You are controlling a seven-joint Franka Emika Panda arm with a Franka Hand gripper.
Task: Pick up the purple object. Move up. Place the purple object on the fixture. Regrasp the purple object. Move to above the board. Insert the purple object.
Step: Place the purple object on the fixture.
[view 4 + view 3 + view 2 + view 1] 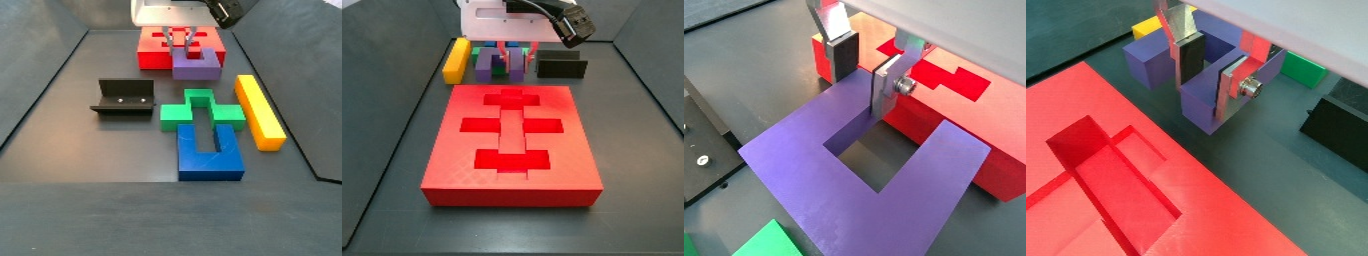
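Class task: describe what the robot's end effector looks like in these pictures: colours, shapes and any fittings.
The end effector, above the purple block, has two flat silver plate fingers with dark pads. A round metal bolt sits on one plate. In a side view, its white boxy body carries a black camera mount.

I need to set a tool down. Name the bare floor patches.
Bare floor lies left of the fixture and in front of the blue block. It is crowded where the pincer straddles the purple object against the board, with green block and yellow bar alongside.
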